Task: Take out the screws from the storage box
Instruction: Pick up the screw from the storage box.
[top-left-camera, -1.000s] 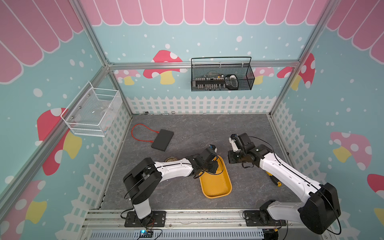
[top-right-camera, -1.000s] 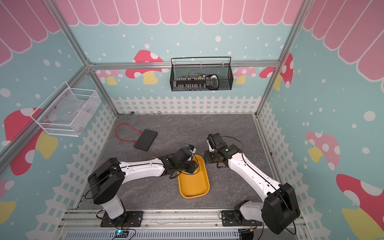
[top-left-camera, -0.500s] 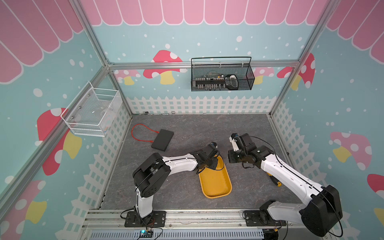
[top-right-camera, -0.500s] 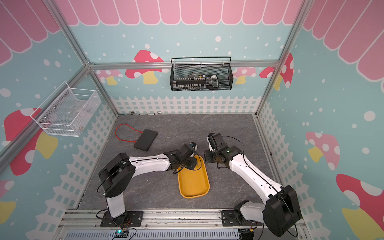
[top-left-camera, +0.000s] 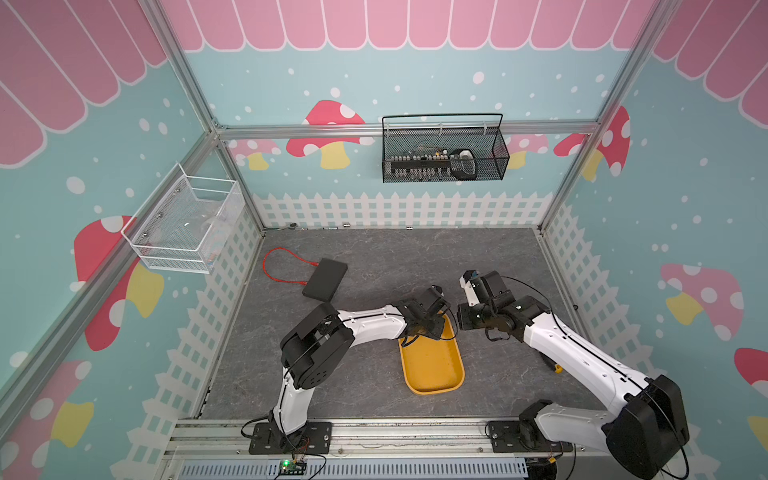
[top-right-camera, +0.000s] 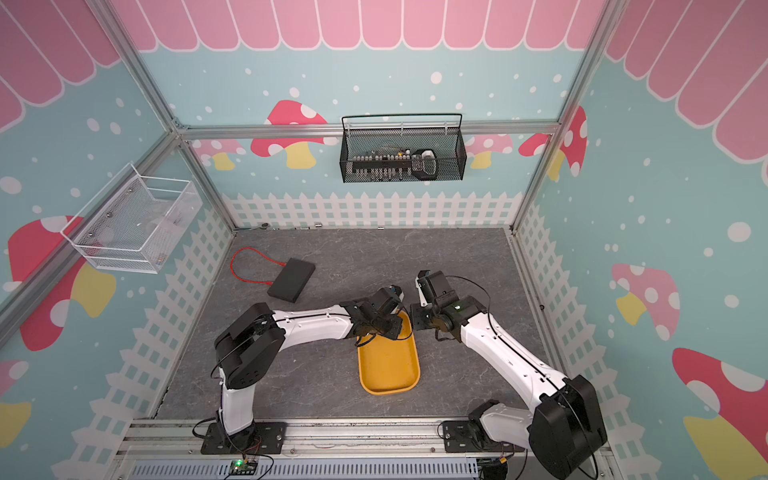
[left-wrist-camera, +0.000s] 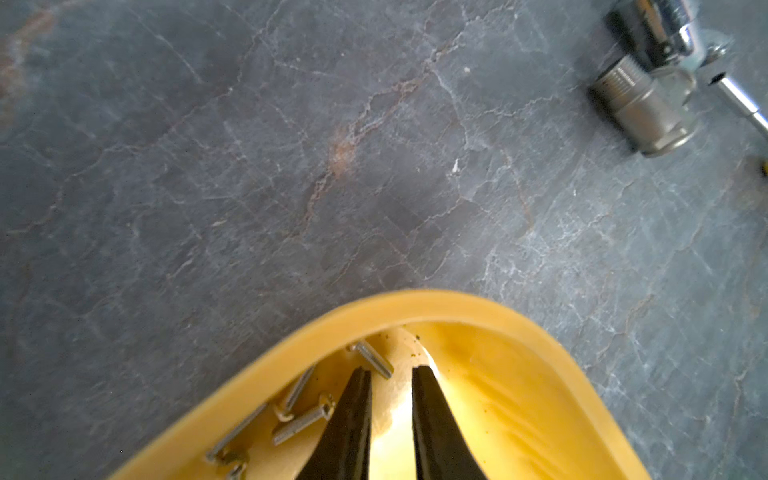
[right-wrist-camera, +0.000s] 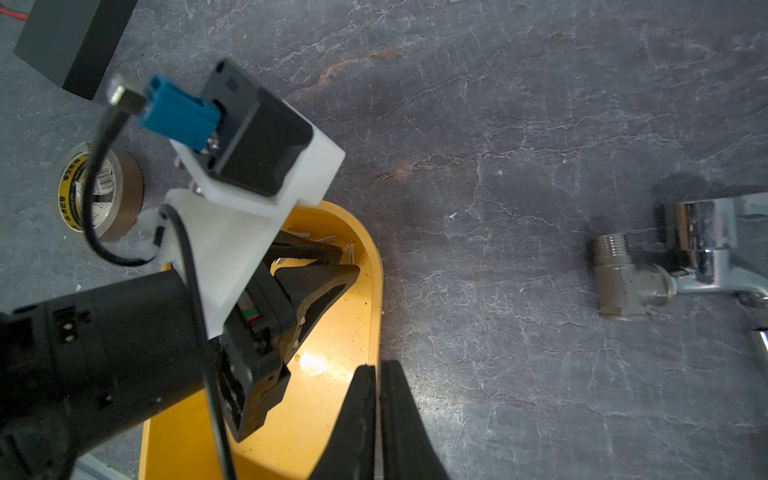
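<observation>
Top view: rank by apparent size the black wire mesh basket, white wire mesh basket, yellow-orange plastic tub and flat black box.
1-2. black wire mesh basket and white wire mesh basket: these look alike, and both hang on the walls, nearer the camera, so they are left unranked.
3. yellow-orange plastic tub.
4. flat black box.

Grey stone-look floor (top-left-camera: 395, 257); teal mushroom walls (top-left-camera: 270, 83) w/ white fence print (top-left-camera: 399, 210), alu frame (top-left-camera: 291, 133).

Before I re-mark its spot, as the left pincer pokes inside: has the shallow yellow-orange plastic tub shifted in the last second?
No. The yellow-orange plastic tub keeps its place and angle relative to the flat black box.
</observation>
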